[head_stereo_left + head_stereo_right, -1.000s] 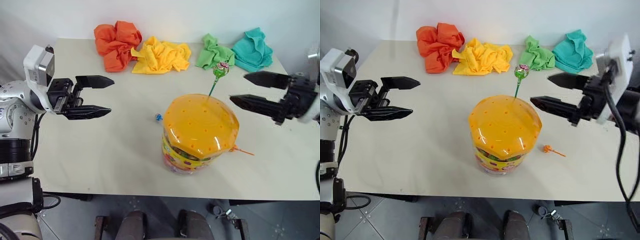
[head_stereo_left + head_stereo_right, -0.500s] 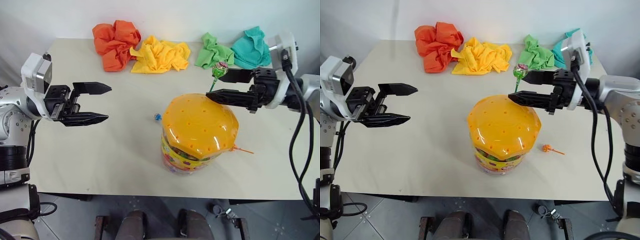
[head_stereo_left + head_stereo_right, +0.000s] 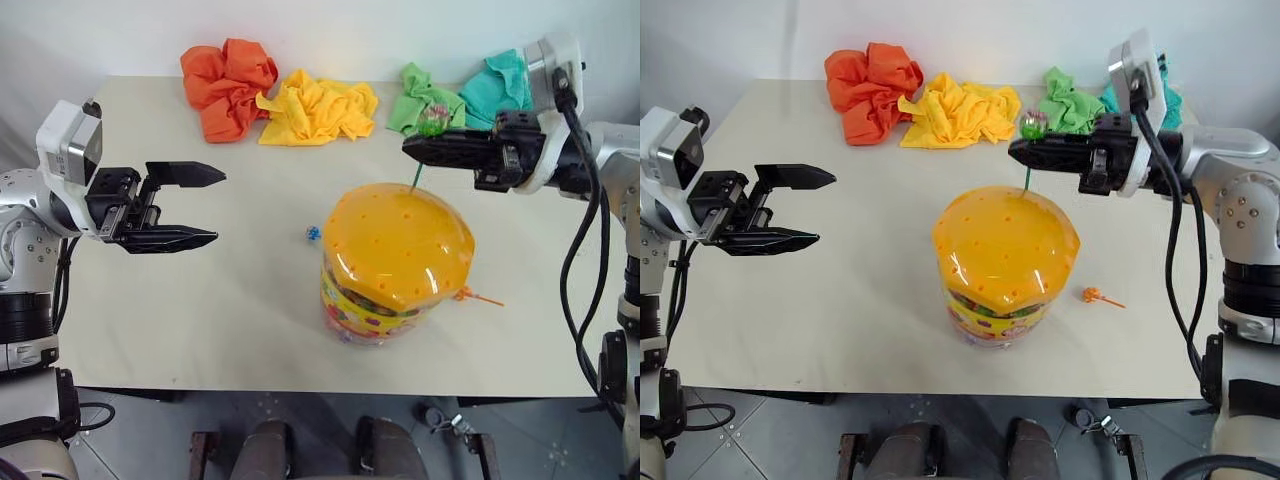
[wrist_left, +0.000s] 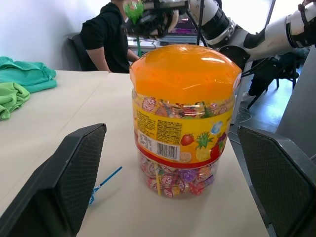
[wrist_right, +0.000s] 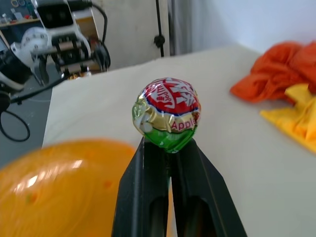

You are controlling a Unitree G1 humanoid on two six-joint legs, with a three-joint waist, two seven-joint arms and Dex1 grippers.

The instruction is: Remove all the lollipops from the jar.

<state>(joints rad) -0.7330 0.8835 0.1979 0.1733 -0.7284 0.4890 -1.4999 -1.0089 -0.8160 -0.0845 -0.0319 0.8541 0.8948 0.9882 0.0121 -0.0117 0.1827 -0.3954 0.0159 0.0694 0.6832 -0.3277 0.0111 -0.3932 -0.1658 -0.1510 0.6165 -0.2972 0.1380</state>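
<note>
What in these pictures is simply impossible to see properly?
- Green-wrapped lollipop: in the right wrist view, the shut black jaws cover its stick.
- Orange lollipop on the table: in the left eye view, the clear plastic jar hides its head.
- Small blue lollipop: too small to read.

Beige table; pale wall behind; grey floor below.

The jar has a glossy orange lid dotted with small darker holes, and a yellow band printed with red, green and blue fruit. Just above the right gripper, whose fingers are black, the lollipop wears a red, gold and green wrapper. Beyond lie orange, yellow, green and teal cloths on a cream table.
</note>
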